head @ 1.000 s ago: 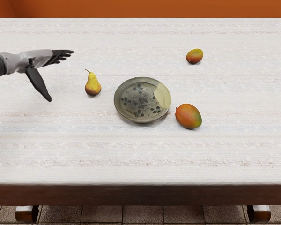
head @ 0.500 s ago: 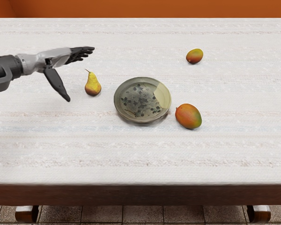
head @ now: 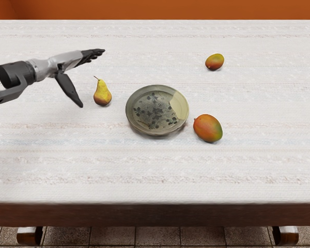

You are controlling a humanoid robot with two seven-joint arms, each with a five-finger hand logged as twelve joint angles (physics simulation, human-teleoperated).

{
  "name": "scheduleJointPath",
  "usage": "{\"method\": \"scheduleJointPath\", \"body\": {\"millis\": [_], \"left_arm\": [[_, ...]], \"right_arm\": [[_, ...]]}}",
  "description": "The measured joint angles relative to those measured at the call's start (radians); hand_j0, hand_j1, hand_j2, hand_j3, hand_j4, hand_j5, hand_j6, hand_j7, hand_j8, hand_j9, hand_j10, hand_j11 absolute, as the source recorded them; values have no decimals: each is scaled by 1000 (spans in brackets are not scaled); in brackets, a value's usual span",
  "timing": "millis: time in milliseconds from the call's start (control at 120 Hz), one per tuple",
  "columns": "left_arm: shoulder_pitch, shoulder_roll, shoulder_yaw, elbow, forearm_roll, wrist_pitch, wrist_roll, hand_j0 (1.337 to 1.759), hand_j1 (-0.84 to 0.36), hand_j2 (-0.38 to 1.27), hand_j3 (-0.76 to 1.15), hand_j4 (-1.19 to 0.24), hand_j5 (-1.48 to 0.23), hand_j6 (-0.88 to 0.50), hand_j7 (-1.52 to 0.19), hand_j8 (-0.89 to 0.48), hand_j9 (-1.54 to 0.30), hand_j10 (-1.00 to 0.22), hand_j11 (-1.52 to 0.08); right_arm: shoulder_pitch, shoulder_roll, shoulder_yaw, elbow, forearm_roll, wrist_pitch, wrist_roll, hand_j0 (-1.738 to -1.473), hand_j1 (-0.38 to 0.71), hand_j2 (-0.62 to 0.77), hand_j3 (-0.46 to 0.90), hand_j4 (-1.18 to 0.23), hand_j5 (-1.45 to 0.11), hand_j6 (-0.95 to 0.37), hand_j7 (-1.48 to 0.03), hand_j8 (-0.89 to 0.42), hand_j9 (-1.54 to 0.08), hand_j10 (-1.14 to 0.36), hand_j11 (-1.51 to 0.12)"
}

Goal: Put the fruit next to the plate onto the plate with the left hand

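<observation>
The pear (head: 102, 94) stands upright on the table (head: 155, 170) just left of the plate (head: 182, 105), near its rim but apart from it. The plate carries no fruit, so I judge the task barely begun: grasp, lift and placing all remain.

The left robot hand (head: 72, 64) hovers on the pear's far side from the plate, fingers stretched flat, thumb hanging down, grasping nothing.

A large mango (head: 207, 128) lies just beside the plate's lower right rim, and a smaller mango (head: 214, 61) lies well apart to its upper right. Nothing blocks the short path from pear to plate.
</observation>
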Motion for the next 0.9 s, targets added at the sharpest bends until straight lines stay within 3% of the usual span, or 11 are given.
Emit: {"method": "scheduleJointPath", "body": {"millis": [417,600,900], "left_arm": [[23,-25,49,24,-5,46,-5,1658,349,3,0,-4,-1,-5,0,-5,0,-3,0],[25,-32,50,18,-10,42,-72,1658,349,3,0,-5,-1,-6,0,-5,0,-3,0],[35,-42,50,17,-11,41,-89,1658,349,3,0,-4,-1,-5,0,-5,0,-3,0]], "right_arm": [[0,0,0,0,0,0,0,-1658,-316,-6,0,-27,-35,-27,-35,-27,-35,-27,-35],[-1,0,0,0,0,0,0,-1658,-317,-6,0,-27,-35,-27,-35,-27,-35,-27,-35],[-1,0,0,1,0,0,0,-1658,-316,-6,0,-27,-35,-27,-35,-27,-35,-27,-35]]}}
